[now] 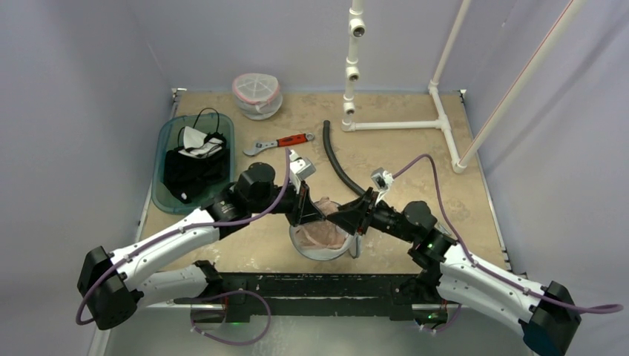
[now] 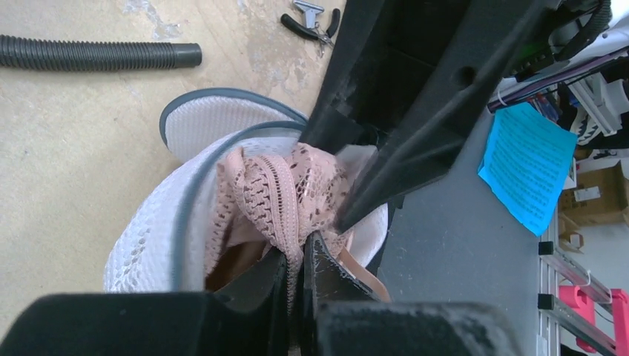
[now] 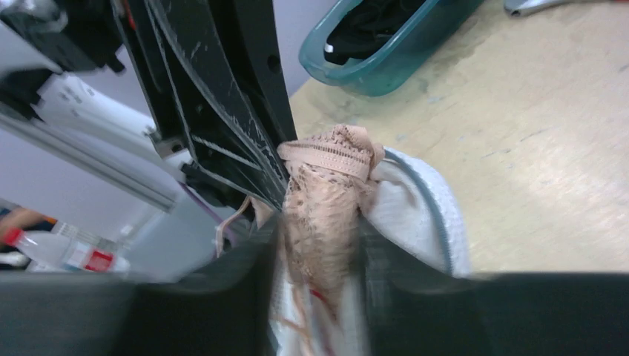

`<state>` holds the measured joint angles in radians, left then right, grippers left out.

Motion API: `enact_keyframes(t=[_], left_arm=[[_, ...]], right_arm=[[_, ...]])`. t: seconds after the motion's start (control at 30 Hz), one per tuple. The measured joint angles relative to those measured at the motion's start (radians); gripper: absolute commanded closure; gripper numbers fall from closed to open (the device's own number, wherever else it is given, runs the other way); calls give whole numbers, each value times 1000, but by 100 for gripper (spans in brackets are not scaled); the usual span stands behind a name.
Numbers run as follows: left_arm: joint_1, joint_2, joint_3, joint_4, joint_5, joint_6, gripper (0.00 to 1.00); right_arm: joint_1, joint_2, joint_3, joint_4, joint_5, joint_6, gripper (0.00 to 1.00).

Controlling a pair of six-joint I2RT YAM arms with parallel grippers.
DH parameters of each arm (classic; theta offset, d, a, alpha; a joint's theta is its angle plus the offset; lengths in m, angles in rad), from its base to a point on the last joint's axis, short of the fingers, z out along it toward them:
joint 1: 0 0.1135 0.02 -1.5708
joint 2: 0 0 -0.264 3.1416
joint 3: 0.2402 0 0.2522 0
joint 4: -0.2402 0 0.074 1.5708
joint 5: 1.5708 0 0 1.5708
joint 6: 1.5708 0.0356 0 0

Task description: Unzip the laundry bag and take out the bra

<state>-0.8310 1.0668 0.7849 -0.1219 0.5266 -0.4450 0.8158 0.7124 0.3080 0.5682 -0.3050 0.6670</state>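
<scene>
The white mesh laundry bag (image 1: pixel 320 248) sits open at the table's near edge, with the pink lace bra (image 1: pixel 324 230) bunched in its mouth. My left gripper (image 1: pixel 306 216) comes in from the left and is shut on a lace band of the bra (image 2: pixel 274 185), right above the bag (image 2: pixel 156 237). The left gripper (image 2: pixel 300 259) shows only a thin strip of lace between its fingers. My right gripper (image 1: pixel 346 221) meets it from the right. In the right wrist view, the right gripper (image 3: pixel 319 252) is partly open around the bra (image 3: pixel 330 159) beside the bag's rim (image 3: pixel 423 208).
A teal bin (image 1: pixel 165 141) holding dark clothes stands at the left. A second mesh bag (image 1: pixel 257 94) lies at the back. A red-handled wrench (image 1: pixel 280 143) and a black hose (image 1: pixel 337 167) lie mid-table. A white pipe frame (image 1: pixel 400 124) stands at the back right.
</scene>
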Motion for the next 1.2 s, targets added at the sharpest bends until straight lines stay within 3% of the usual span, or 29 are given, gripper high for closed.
enact_keyframes(t=[0.03,0.07,0.1,0.43,0.6,0.77,0.9,1.1,1.2], left_arm=[[0,-5,0,0,-8,-1,100],[0,-12,-1,-2,-18,-2,100],[0,-21,-3,-2,-32,-5,100],[0,-95,-81,58,-238,-74,100],[0,-93,-151,117,-303,-138,100],[0,-87,-166,158,-332,-169,100],[0,-85,-166,169,-338,-180,100],[0,-87,-166,165,-344,-190,100],[0,-99,-166,153,-353,-190,100]], right_arm=[[0,0,10,-17,1,0,29],[-1,-2,26,-38,6,-6,12],[-1,-5,46,-66,14,-16,4],[-4,-225,152,-414,259,-46,5],[-5,-291,93,-489,327,25,19],[-5,-228,32,-522,330,80,30],[-5,-166,28,-499,330,101,52],[-5,-129,28,-482,330,126,100],[-5,-130,28,-481,340,133,100]])
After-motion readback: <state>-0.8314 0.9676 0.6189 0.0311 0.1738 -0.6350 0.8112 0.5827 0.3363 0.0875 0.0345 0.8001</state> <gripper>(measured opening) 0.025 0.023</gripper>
